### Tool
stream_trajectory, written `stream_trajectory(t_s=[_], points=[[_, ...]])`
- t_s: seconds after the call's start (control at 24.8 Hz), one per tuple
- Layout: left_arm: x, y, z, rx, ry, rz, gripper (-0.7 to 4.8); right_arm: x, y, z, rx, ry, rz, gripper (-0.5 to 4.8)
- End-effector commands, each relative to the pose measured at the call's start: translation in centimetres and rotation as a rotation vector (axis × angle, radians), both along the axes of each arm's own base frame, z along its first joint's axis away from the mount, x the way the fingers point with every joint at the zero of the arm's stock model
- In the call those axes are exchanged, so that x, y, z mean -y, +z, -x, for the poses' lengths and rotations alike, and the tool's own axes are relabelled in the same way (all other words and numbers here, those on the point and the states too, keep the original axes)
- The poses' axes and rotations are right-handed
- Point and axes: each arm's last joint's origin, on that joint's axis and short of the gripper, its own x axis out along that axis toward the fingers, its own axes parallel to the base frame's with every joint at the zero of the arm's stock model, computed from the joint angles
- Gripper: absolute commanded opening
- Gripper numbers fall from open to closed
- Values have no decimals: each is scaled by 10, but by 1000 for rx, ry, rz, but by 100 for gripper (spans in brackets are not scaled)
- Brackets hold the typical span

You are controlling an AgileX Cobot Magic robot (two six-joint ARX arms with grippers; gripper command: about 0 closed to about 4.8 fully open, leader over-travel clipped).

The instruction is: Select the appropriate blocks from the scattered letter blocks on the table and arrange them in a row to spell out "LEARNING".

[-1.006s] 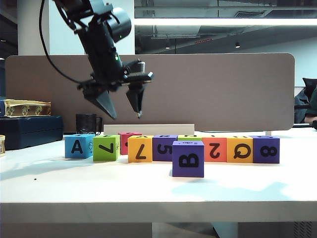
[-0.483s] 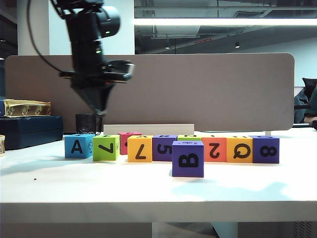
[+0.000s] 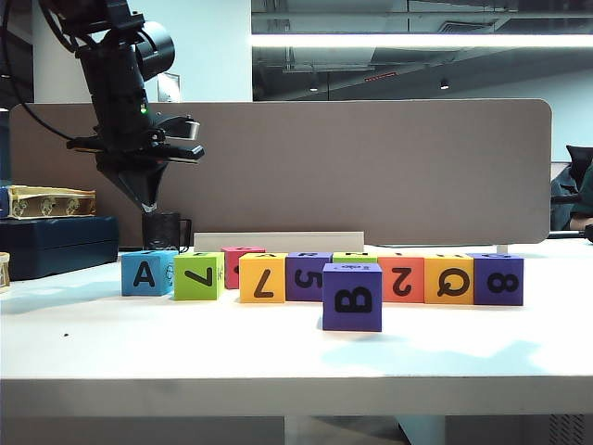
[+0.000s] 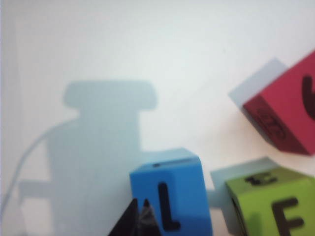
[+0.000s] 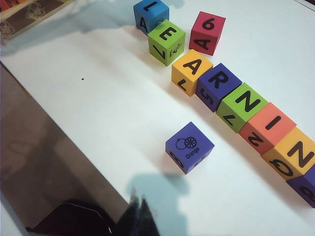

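Exterior view is showing the left gripper (image 3: pixel 148 206) hanging in the air above the left end of the row of letter blocks (image 3: pixel 324 276), its two dark fingers pressed together into a single downward point, pinching nothing and touching nothing. Beneath it, the blue block (image 3: pixel 148 273) is sitting at the row's left end on the table (image 3: pixel 185 357), with the green block (image 3: pixel 199 276) just beside it and a red block (image 3: pixel 243 267) standing slightly behind the line. From there the row is running along the far half of the desk toward its right edge, and a purple block (image 3: pixel 352 297) is standing alone in front of the row, nearer the front edge.

Left wrist view is showing the closed fingertips (image 4: pixel 140 221) above the blue block (image 4: pixel 170 196), whose top reads L.

Right wrist view is showing the right gripper (image 5: pixel 139 214) with its tips drawn together, empty, hovering over bare desk near the lone purple block (image 5: pixel 189 147). The tops of the row read L, E, A, R, N, I, N.
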Motion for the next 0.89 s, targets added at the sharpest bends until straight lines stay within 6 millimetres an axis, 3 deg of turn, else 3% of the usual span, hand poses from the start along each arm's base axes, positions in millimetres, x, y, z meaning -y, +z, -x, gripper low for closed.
stream_trajectory(t_s=[0.04,0.44,0.89], points=[[2,0,-6,52,-24,-9,-6,0,2,0,11,3,-8,-2],[-14,-27,-26,33,-20,9,-6,-4,3,-4,34,5,-30,-2],[-16,-33,-36,74,-25,37,-6,-44,-23,-50,40,6,-37,-2]])
